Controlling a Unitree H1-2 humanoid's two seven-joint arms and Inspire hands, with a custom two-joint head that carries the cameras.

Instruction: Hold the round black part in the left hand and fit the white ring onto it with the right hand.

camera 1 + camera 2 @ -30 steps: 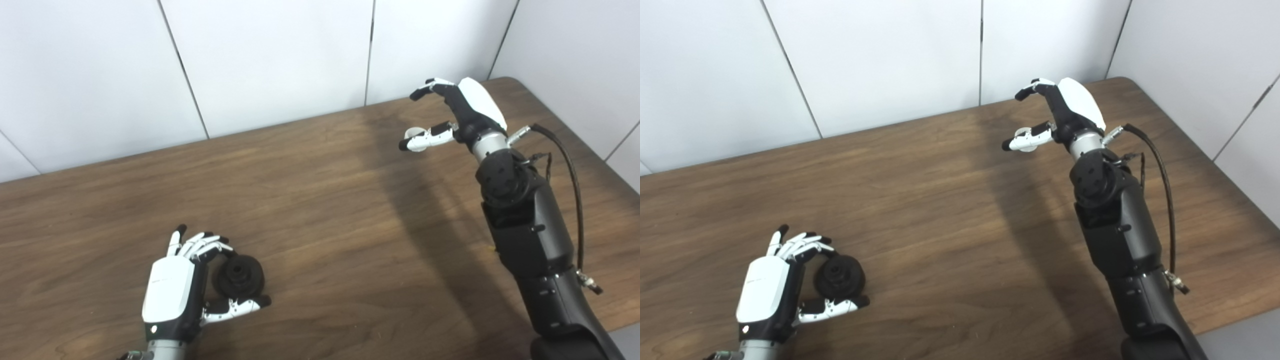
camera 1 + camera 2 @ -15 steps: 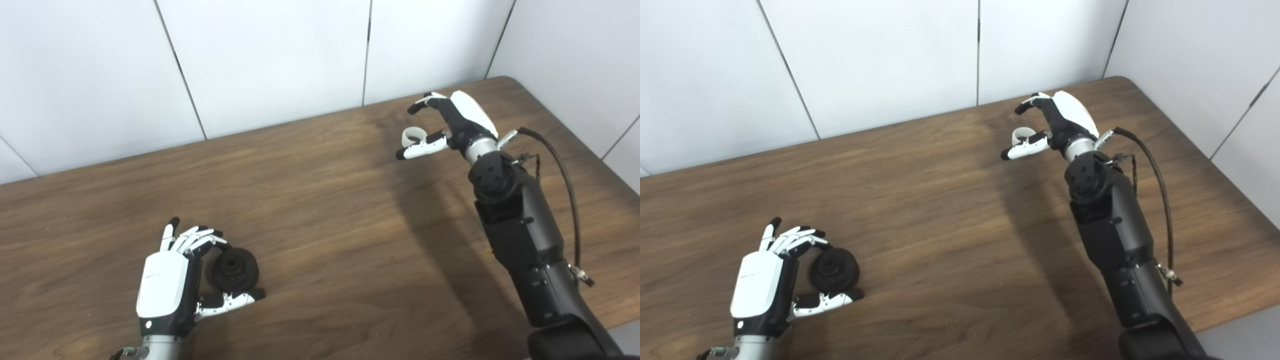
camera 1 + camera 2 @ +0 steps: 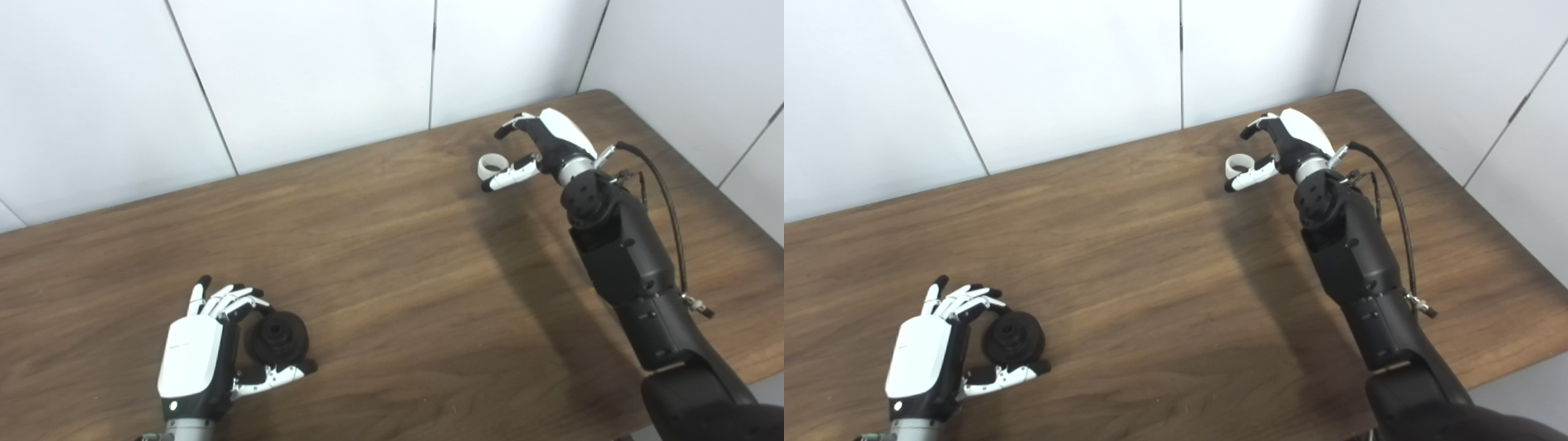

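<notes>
The left hand [image 3: 196, 361] sits low on the brown wood-grain desk [image 3: 392, 257] near its front left edge, fingers curled over the top and thumb stretched underneath the round black plastic part [image 3: 277, 337] — a loose cradle touching the part, which rests on the desk.

The right hand [image 3: 545, 144] is far across at the back right of the desk, spread fairly wide, its fingers arched above and its thumb [image 3: 505, 177] pointing left. The small white ring [image 3: 493, 165] lies on the desk in that gap, right at the thumb; whether thumb and ring touch cannot be told, and the hand does not grip it.

Compared with half a second ago the right hand has sunk lower toward the desk around the ring, while the left hand keeps the same cradle on the black part — though the whole view has shifted a little too.
</notes>
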